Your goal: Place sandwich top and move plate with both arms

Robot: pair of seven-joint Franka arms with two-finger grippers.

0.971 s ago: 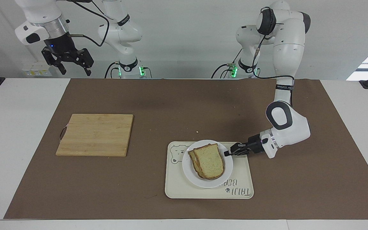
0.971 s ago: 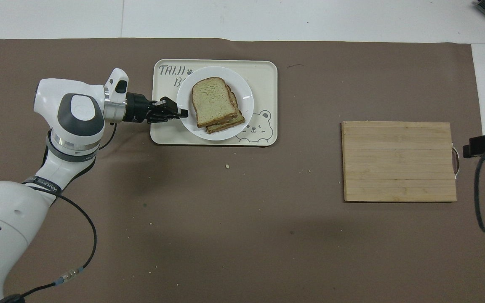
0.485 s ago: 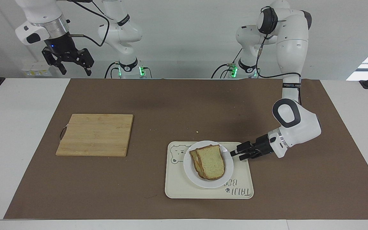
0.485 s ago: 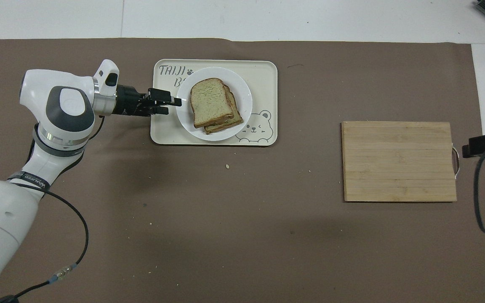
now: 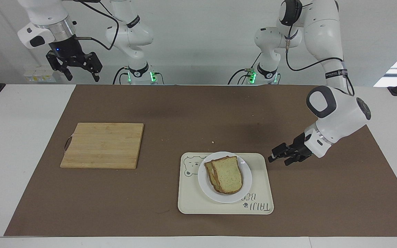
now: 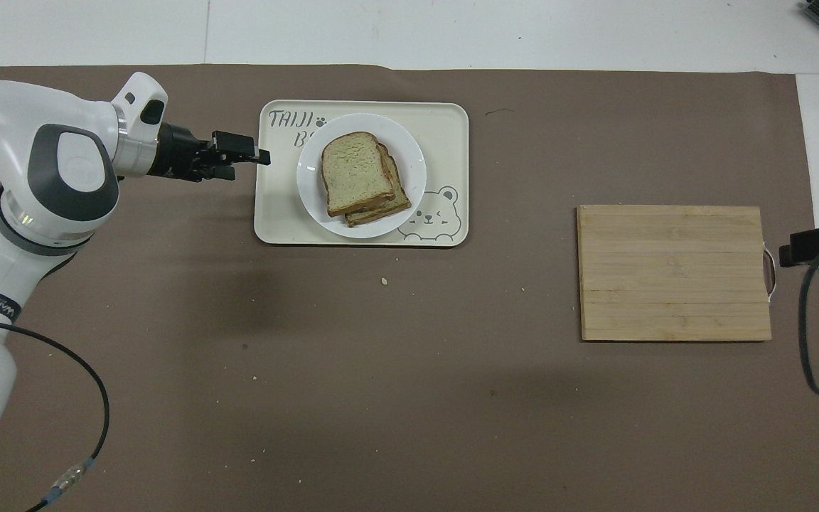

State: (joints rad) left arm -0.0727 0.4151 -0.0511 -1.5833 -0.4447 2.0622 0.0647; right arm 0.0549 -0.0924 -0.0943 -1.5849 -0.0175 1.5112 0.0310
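Left gripper (image 5: 278, 157) held low beside the tray (image 5: 190, 203), forearm angled down, fingers spread and empty, right gripper (image 5: 81, 74) waiting raised, pointing down, fingers spread, sandwich top (image 5: 228, 174) on plate (image 5: 206, 193)

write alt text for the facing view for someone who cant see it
A white plate holding a sandwich topped with a plain bread slice sits on a cream tray on a brown mat. The left gripper, open and empty, hangs over the mat beside the tray. The right gripper waits raised and open at its own end, with a wooden cutting board on the mat below.
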